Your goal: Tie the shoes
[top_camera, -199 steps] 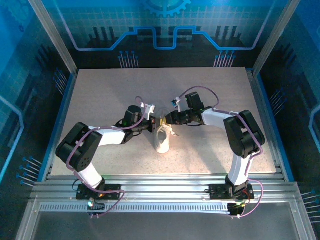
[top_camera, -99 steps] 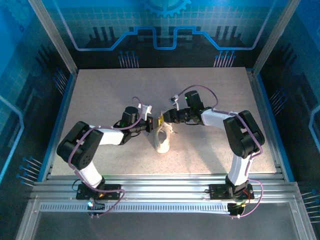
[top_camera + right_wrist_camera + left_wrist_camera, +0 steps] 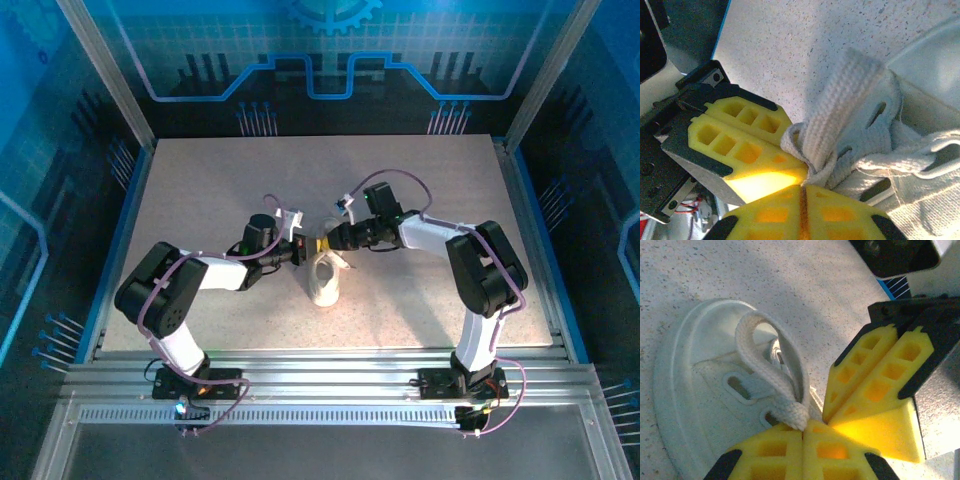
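Observation:
The small white shoe point(image 3: 323, 280) lies mid-table, toe toward the back wall. Both grippers meet tip to tip above its laced throat. My left gripper point(image 3: 305, 251) point(image 3: 806, 424) is shut, its yellow fingers pinching the base of a white lace loop point(image 3: 771, 364) that arches over the shoe's eyelets point(image 3: 736, 386). My right gripper point(image 3: 323, 243) point(image 3: 801, 188) is closing by the same loop of lace point(image 3: 837, 117) where it crosses beside the tongue. Each gripper's yellow fingers show in the other's wrist view, the right gripper's fingers point(image 3: 875, 375) and the left gripper's fingers point(image 3: 740, 137), almost touching.
The speckled beige table point(image 3: 200, 190) stretches out around the shoe. Metal frame posts and blue walls point(image 3: 110, 90) close in the sides and back, and an aluminium rail point(image 3: 320, 365) runs along the near edge by the arm bases.
My right gripper has slid a little left toward the left gripper and is closing by the lace. The left gripper has stayed shut on its loop and barely moved.

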